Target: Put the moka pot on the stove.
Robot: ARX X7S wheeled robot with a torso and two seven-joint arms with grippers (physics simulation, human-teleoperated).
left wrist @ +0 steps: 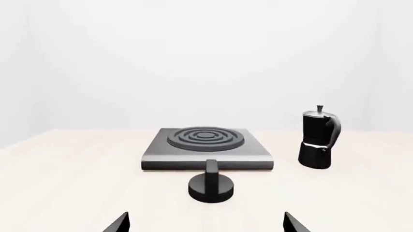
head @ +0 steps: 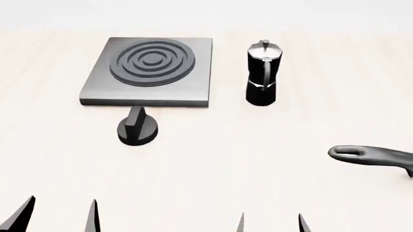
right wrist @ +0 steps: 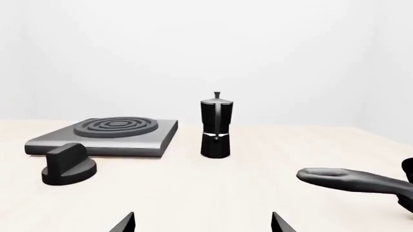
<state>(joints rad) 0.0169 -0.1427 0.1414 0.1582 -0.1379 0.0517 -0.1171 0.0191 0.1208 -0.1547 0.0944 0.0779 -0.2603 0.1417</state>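
Note:
The moka pot [head: 262, 73] [left wrist: 318, 138] [right wrist: 215, 124] stands upright on the light table, black and faceted with a silvery lid, just right of the stove [head: 150, 71] [left wrist: 206, 146] [right wrist: 106, 135], a flat grey plate with concentric rings. Nothing rests on the stove. My left gripper [head: 57, 215] [left wrist: 205, 223] is open near the table's front edge, well short of the stove. My right gripper [head: 270, 223] [right wrist: 202, 223] is also open at the front edge, far in front of the pot. Only fingertips of each show.
A squat round black knob [head: 137, 128] [left wrist: 210, 184] [right wrist: 67, 165] sits just in front of the stove. A long black pan handle [head: 373, 156] [right wrist: 351, 181] reaches in from the right edge, between my right gripper and the pot's side.

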